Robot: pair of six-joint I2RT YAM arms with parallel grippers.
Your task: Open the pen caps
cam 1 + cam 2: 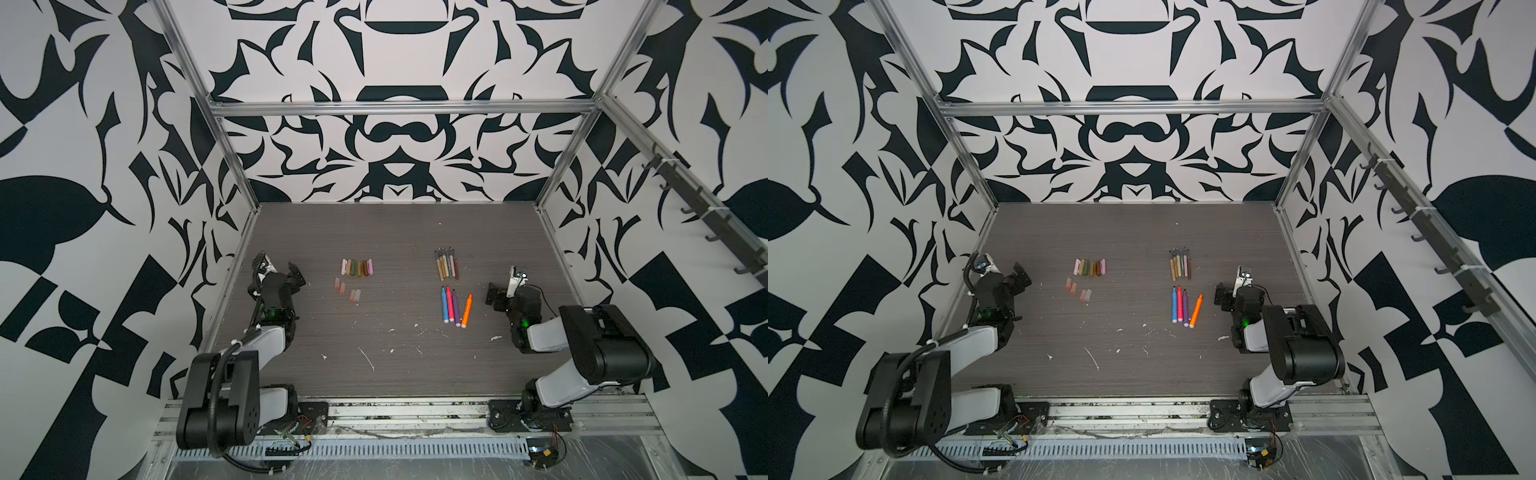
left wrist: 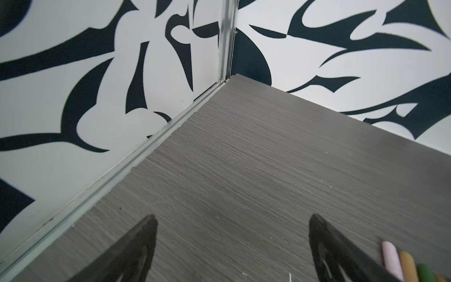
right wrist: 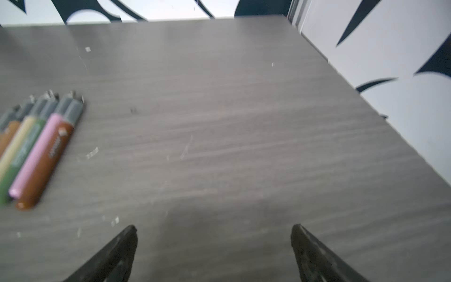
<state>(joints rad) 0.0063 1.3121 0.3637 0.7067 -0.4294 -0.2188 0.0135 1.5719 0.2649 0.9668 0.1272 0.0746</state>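
Observation:
In both top views a row of short pen caps (image 1: 357, 267) (image 1: 1090, 267), pink, tan, green and brown, lies left of centre. Several translucent peach caps (image 1: 347, 291) (image 1: 1079, 291) lie loose just in front of it. Right of centre lie thin pens (image 1: 446, 266) (image 1: 1180, 264) with bare grey tips, and nearer, thick blue, pink, purple and orange pens (image 1: 455, 305) (image 1: 1185, 306). My left gripper (image 1: 289, 274) (image 2: 233, 218) is open and empty, left of the caps (image 2: 400, 262). My right gripper (image 1: 496, 296) (image 3: 214, 228) is open and empty, right of the pens (image 3: 41, 151).
The dark wood-grain table (image 1: 395, 232) carries small white scraps (image 1: 368, 357) near its front. Aluminium frame rails (image 2: 136, 166) and black-and-white patterned walls close in the left, right and back sides.

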